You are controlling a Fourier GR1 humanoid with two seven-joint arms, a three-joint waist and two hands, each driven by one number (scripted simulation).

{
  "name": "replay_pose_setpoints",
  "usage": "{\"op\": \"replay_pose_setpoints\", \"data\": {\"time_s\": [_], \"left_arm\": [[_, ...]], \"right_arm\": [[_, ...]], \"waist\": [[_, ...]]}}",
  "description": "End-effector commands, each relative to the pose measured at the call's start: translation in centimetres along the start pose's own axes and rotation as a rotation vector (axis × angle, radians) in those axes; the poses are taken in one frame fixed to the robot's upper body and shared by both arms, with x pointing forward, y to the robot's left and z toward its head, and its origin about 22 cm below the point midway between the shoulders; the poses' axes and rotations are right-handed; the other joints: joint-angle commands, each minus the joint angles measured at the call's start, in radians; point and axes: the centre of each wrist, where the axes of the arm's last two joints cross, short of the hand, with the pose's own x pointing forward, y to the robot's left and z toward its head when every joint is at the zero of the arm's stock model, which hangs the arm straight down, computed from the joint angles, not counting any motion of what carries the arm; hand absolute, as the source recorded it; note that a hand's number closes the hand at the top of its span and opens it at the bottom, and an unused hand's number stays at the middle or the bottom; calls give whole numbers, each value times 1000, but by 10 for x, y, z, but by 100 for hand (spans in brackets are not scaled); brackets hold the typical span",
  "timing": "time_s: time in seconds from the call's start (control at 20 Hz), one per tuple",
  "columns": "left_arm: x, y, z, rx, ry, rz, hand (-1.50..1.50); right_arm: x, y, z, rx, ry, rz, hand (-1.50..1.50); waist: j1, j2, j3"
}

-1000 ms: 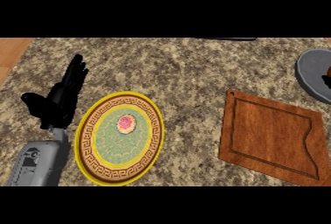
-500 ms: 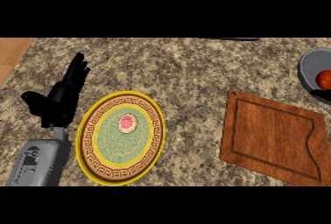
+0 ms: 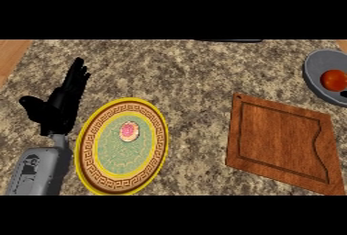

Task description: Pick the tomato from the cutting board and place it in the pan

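A red tomato sits inside the grey pan at the far right edge of the granite counter, well apart from the wooden cutting board, which lies bare at the right, nearer the robot. Judged from how things lie, the placing looks done: the tomato is off the board and within the pan's rim, though the frame's right edge cuts off part of the pan.

At the left, the robot's left hand rests open beside a yellow-rimmed patterned plate, fingers straight and pointing toward the far side, thumb spread to the left, holding nothing. The right hand shows only as a dark sliver at the far right edge of the head view.

As for the tomato itself, it appears small, round and smooth-skinned, so it would likely be light to lift but inclined to roll on a flat surface and to slip under a pinch at the edges. It is also probably soft enough to bruise if squeezed. The sensible hold, should it need moving again, would be across its widest part, with fingers on one side and the thumb opposite, curling under the bulge rather than nipping at the top. In the pan it seems settled, with the raised wall on the left keeping it from rolling toward the board.
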Motion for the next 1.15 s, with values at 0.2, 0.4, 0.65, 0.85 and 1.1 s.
{"op": "replay_pose_setpoints", "data": {"time_s": [0.2,0.4,0.65,0.85,1.1], "left_arm": [[-6,9,9,47,20,-12,0],[0,11,15,64,24,-11,0],[-8,8,17,54,31,-24,0],[0,14,13,75,39,-18,0],[-27,9,35,66,63,-20,0]], "right_arm": [[-33,-61,33,104,-72,-251,-150],[-46,-103,56,148,-94,-278,-150],[-57,-117,73,137,-101,-286,-150],[-61,-144,91,177,-69,-266,-150],[-52,-139,85,168,-83,-181,-150]], "waist": [[-44,-23,-5],[-51,-29,-7],[-60,-32,-9],[-64,-33,-9],[-66,-36,-11]]}}
